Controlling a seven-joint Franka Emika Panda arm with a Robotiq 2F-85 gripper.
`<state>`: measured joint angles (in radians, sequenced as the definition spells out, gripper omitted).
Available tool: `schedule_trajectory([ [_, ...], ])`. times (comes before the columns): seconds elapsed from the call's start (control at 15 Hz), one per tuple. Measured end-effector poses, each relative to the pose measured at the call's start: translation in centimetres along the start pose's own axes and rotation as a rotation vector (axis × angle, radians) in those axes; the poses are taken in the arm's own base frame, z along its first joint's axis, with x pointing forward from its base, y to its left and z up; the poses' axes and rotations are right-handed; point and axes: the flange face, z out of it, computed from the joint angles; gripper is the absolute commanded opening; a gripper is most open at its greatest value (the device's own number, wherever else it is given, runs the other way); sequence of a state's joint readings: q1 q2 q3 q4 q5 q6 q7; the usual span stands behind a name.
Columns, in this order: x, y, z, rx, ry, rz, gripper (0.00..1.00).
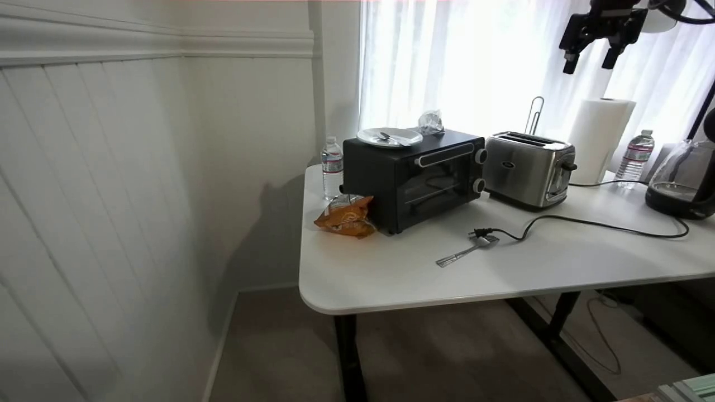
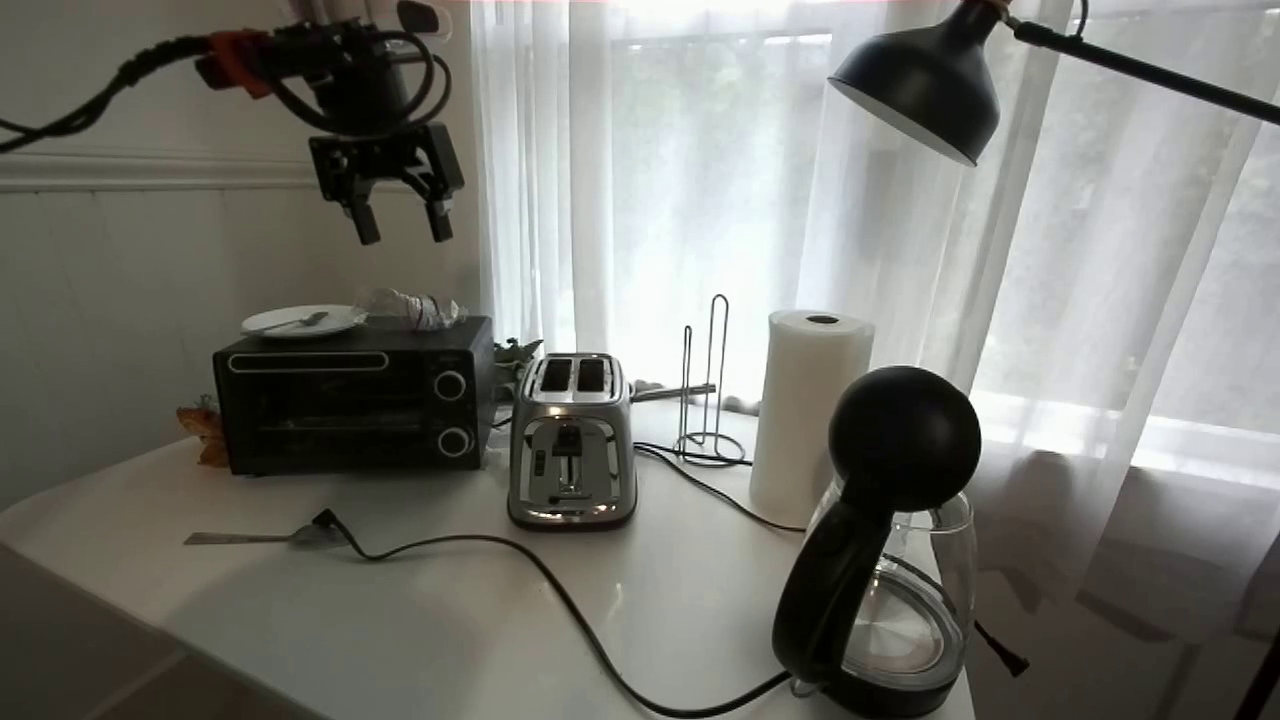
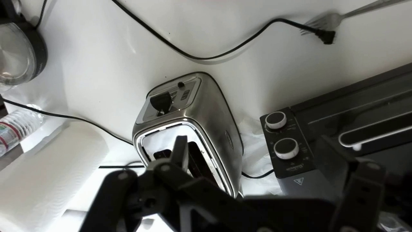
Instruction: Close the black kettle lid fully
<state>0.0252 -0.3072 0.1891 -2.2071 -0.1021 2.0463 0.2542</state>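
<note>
The black kettle (image 2: 838,585) stands at the table's near right in an exterior view, with a clear glass body, black handle and black base. Its round black lid (image 2: 905,438) is raised and tilted at the top of the handle, showing its disc face. In an exterior view the kettle (image 1: 680,178) is cut by the right edge, with part of the lid (image 1: 710,125) showing. In the wrist view the kettle (image 3: 17,51) is at the top left; its lid is out of view. My gripper (image 2: 405,236) is open and empty, high above the toaster oven side, far from the kettle; it also shows in an exterior view (image 1: 589,64) and the wrist view (image 3: 252,141).
A silver toaster (image 2: 572,440), black toaster oven (image 2: 350,400) with a plate on top, paper towel roll (image 2: 812,420) and wire stand (image 2: 708,400) stand on the table. A water bottle (image 1: 635,159) is behind the kettle. A cord (image 2: 560,590) and fork (image 2: 245,538) lie in front. A lamp (image 2: 925,85) hangs above.
</note>
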Motion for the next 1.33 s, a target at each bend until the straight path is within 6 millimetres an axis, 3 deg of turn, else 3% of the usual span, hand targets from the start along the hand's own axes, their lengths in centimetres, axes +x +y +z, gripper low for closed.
schedule_trajectory([
  [0.27,0.6,3.2,4.0,-0.047,-0.055,0.099,1.0],
  [0.6,1.9,11.7,7.0,-0.1,-0.097,0.375,1.0],
  [1.0,2.4,22.6,8.4,-0.133,-0.11,0.714,1.0],
  [1.33,1.9,28.5,8.8,-0.236,-0.085,0.943,1.0],
])
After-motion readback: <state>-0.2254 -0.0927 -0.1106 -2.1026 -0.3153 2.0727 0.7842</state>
